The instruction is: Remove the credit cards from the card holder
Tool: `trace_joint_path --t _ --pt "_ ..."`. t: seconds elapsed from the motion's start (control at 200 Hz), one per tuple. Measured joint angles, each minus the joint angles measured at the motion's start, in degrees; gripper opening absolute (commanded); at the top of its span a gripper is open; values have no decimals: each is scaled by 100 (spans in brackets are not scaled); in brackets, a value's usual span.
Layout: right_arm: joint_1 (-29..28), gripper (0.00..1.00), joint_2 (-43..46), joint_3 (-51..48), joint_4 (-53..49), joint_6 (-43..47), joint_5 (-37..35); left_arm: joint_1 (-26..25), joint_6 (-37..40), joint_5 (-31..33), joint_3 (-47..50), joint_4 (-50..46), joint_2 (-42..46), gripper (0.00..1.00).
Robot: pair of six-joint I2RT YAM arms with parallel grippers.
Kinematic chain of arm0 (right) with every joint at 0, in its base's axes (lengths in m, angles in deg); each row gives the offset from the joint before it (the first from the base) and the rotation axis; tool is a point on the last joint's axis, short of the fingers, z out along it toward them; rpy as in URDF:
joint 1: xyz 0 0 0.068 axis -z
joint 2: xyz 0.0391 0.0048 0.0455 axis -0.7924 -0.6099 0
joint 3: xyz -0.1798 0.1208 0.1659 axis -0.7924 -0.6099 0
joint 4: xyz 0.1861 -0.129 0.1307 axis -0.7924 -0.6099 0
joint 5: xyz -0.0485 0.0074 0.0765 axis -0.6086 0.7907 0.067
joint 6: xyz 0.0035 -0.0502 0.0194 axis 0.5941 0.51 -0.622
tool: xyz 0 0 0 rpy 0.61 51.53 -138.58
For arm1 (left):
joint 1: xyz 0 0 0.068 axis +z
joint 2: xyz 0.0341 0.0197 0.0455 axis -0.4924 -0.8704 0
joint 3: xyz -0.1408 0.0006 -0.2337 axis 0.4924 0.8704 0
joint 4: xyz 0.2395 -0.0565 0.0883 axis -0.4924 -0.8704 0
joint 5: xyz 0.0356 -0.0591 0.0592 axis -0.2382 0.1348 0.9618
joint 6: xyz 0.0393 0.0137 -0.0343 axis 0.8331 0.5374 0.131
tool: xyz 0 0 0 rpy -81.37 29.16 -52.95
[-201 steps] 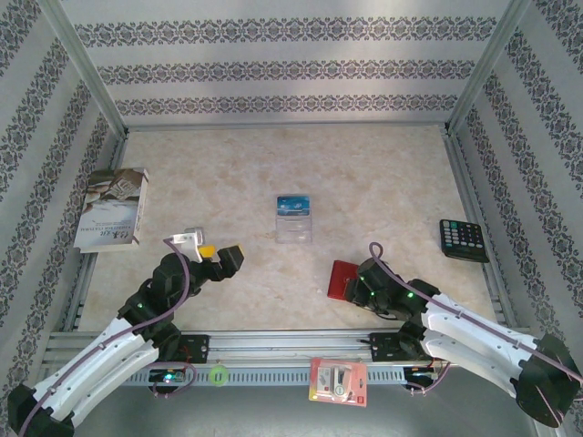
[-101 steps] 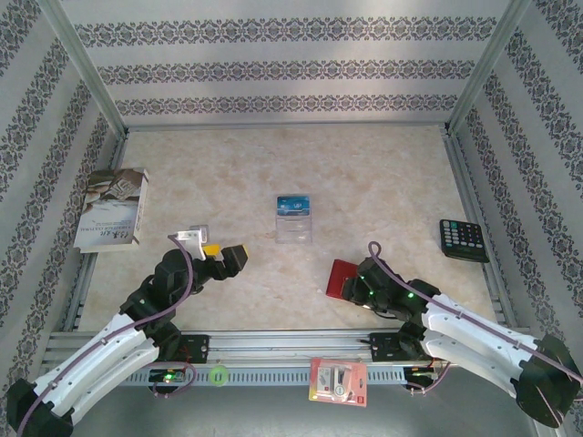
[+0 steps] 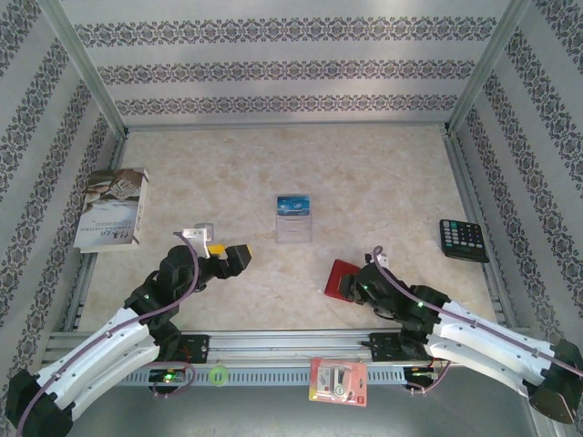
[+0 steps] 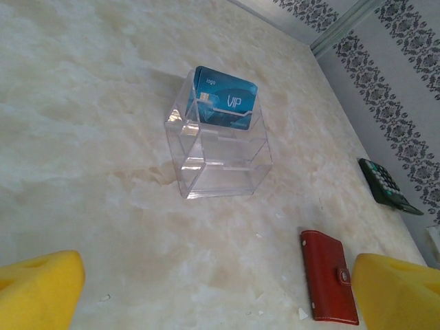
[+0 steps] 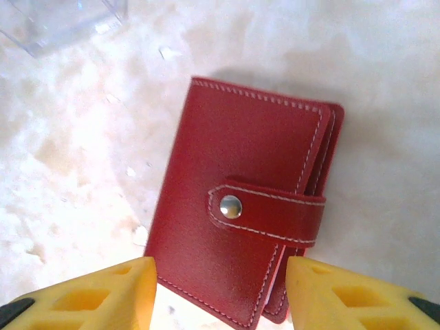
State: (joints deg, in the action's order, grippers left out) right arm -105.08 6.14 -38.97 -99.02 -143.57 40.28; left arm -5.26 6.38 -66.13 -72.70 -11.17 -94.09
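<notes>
Currently, I am hovering my right pincer [image 5: 218,292] over the card holder [image 5: 244,206] with the jaws standing apart. Nothing is gripped, and one yellow finger is sitting to either side of its 6 o'clock edge. My left pincer [image 4: 218,289] is hanging fully spread and empty, facing the clear stand [image 4: 220,155].

Location: the card holder is lying flat on the table [image 3: 383,182], at about 5 o'clock from the clear stand in the top view.

Handling, as judged: it is probably behaving as a light, soft-covered fold, flexing under a pinch and sliding readily on the smooth top. The snap tab [image 5: 275,210] is holding it shut, so the credit cards are sitting hidden inside. Take hold at the tab's free end, pointing to 9 o'clock in my wrist view, while the other pincer is pinning the body. The cards are likely stiff, thin and slippery — grip them by an exposed edge.

Appearance: the card holder is showing a red leather-like cover, pale stitching along the borders and a round metal stud [image 5: 230,205], with layered leaves at the 3 o'clock edge.
</notes>
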Motion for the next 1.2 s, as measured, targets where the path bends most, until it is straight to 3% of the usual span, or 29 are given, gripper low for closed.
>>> trace_joint_path --t 0.19,0.625,0.944,1.034,1.199 --pt "-2 54 446 -87 -179 42 -190 0 -81 72 0 2 249 99" --pt "-11 55 396 -304 -264 131 -212 0 -107 177 0 7 393 99" --pt "-2 64 46 74 -293 361 -378 0 -101 83 0 7 437 99" --pt "225 65 -17 310 -293 479 -350 0 -76 15 2 2 437 99" --pt "1368 65 -302 514 -212 758 173 0 -72 -175 2 -7 437 99"
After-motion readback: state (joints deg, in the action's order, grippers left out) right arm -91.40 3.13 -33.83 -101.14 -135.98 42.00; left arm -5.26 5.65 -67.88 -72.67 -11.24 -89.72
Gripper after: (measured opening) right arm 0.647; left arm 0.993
